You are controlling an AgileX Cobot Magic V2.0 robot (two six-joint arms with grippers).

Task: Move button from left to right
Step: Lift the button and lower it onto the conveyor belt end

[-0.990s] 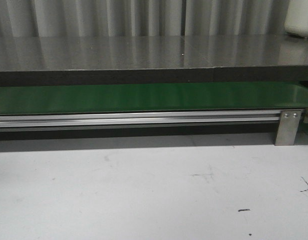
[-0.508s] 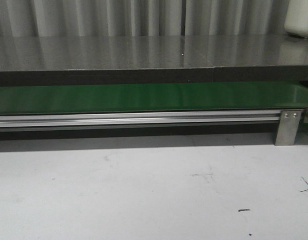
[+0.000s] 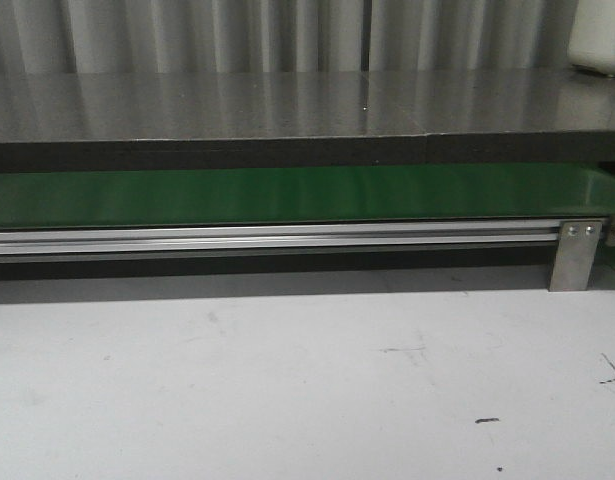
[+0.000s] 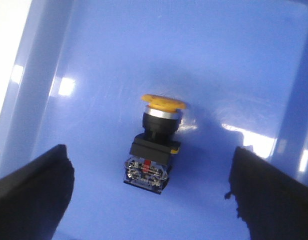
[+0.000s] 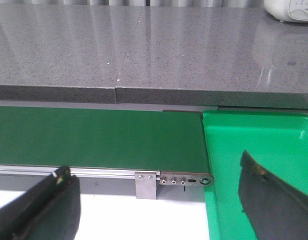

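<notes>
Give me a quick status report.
Left gripper open above button in blue bin. Right gripper open, empty. Nothing blocking.

Glossy blue plastic bin point(image 4: 93, 60), polished speckled stone counter point(image 5: 143, 45), matt green belt point(image 3: 287, 195), brushed aluminium rail point(image 3: 267, 238).

text: we read none | labels: none legible on the button point(image 4: 152, 145) | brands, numbers, signs: none
</notes>
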